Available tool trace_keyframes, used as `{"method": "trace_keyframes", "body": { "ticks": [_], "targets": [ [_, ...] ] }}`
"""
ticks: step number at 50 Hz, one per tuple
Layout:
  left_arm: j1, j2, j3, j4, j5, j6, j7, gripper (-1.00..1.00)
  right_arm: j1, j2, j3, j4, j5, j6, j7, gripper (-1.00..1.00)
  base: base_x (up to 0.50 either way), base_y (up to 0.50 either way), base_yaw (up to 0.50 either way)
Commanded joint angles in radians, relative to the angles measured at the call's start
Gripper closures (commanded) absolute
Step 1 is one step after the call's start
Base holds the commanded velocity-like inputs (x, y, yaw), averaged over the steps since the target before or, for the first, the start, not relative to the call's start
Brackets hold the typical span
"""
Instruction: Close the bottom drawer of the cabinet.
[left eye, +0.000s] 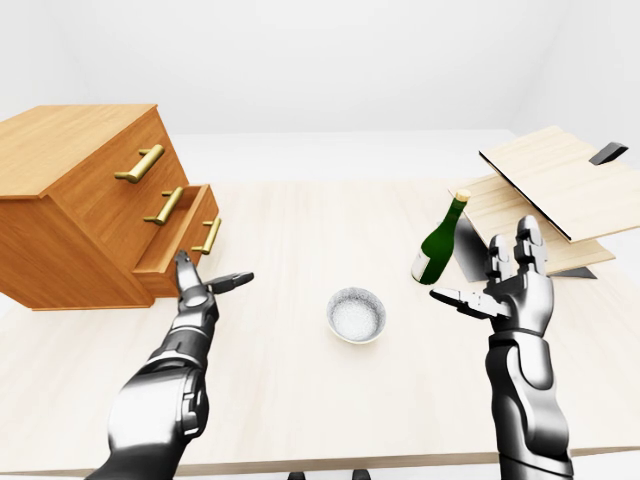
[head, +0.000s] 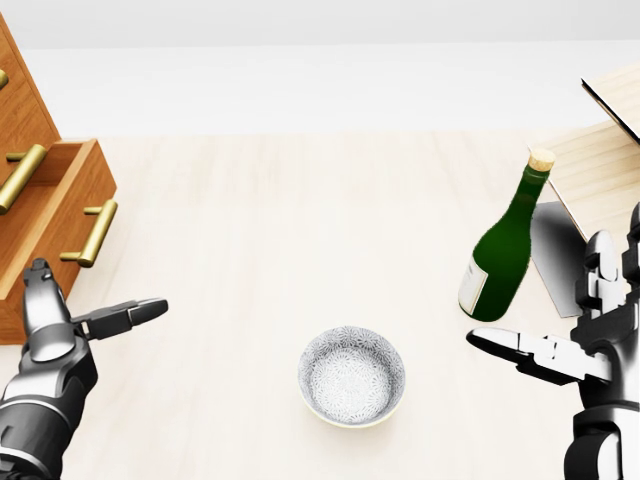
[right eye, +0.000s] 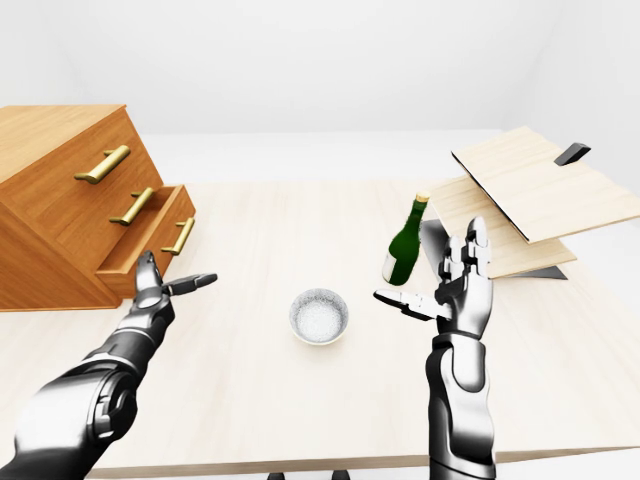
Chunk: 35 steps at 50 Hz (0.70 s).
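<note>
A wooden cabinet (left eye: 75, 200) with brass handles stands at the left of the table. Its bottom drawer (left eye: 185, 235) is pulled partly out, its handle (left eye: 208, 236) facing right. My left hand (left eye: 205, 280) is open, fingers spread, just below and right of the drawer front, touching its near end. My right hand (left eye: 500, 285) is open and empty at the right, next to a green bottle (left eye: 440, 243).
A patterned white bowl (left eye: 356, 314) sits in the middle of the pale table (left eye: 300, 220). The green bottle stands upright right of it. Stacked wooden boards (left eye: 560, 190) on a stand lie at the far right, behind my right hand.
</note>
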<state>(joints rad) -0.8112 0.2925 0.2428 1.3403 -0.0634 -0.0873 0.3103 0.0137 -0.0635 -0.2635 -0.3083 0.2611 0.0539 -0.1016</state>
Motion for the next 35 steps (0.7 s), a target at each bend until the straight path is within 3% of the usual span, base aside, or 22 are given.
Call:
{"method": "trace_keyframes", "body": {
  "ticks": [1,17,30,31,35],
  "targets": [
    [0.005,0.026,0.051,0.007,-0.024,0.0,0.103,-1.0,0.002,0.001,0.0,-0.015,0.001,0.013,-0.002,-1.0,0.0,0.0,0.0],
    [0.015,0.044,0.07,0.008,-0.069,0.0,0.213,-1.0,0.003,0.002,-0.003,-0.014,0.002,0.011,-0.001,-1.0,0.0,0.0,0.0],
    [0.022,0.064,0.081,0.008,-0.091,0.0,0.213,-1.0,0.003,0.002,-0.005,0.001,0.004,-0.002,0.003,-1.0,0.0,0.0,0.0],
    [0.022,0.068,0.082,0.008,-0.093,0.0,0.213,-1.0,-0.001,-0.002,-0.006,-0.009,0.006,0.012,-0.002,-1.0,0.0,0.0,0.0],
    [0.018,0.081,0.088,0.007,-0.102,0.0,0.213,-1.0,0.002,0.0,-0.006,0.004,0.005,-0.003,0.003,-1.0,0.0,0.0,0.0]
  ]
}}
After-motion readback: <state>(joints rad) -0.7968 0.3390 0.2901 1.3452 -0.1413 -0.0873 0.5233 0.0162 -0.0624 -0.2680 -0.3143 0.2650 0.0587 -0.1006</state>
